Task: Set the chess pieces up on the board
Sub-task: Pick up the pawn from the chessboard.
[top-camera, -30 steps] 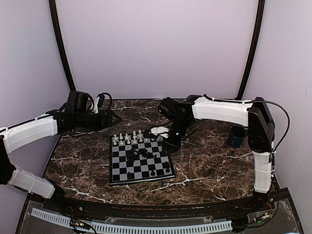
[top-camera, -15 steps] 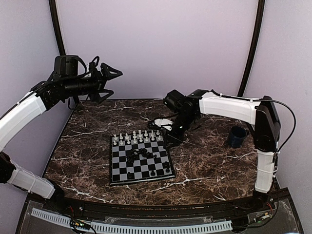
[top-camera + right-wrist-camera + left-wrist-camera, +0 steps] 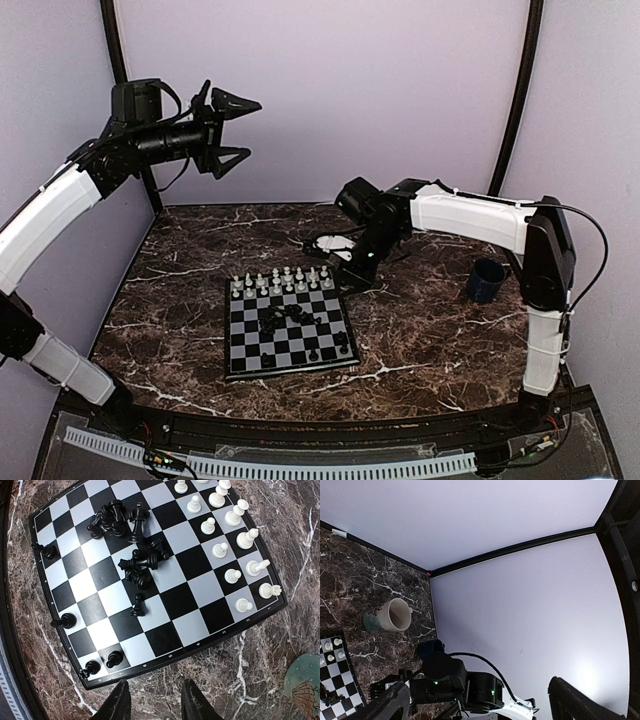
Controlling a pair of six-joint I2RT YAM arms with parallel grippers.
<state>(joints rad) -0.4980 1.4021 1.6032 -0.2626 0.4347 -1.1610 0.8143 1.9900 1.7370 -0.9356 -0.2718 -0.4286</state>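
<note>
The board [image 3: 247, 346] lies at the table's middle. White chess pieces [image 3: 280, 280] stand in two rows along its far edge. Black chess pieces [image 3: 285, 318] lie heaped near the centre, and a few more black ones [image 3: 312, 353] stand at the near edge. In the right wrist view the board [image 3: 160, 637] shows the white rows [image 3: 235, 545] and the black heap [image 3: 142, 562]. My right gripper [image 3: 156, 700] hovers just off the board's right edge [image 3: 352, 282], open, with nothing between its fingers. My left gripper [image 3: 228, 130] is raised high at the back left, wide open and empty [image 3: 480, 705].
A pale mug [image 3: 390, 615] stands behind the board, partly under the right arm [image 3: 335, 245], and shows at the right wrist view's corner [image 3: 305, 680]. A dark blue cup [image 3: 487, 280] stands at the right. Purple walls close the back and sides.
My left arm has lifted from the table's back left high into the air and its jaws have spread wide. The right arm has risen slightly.
</note>
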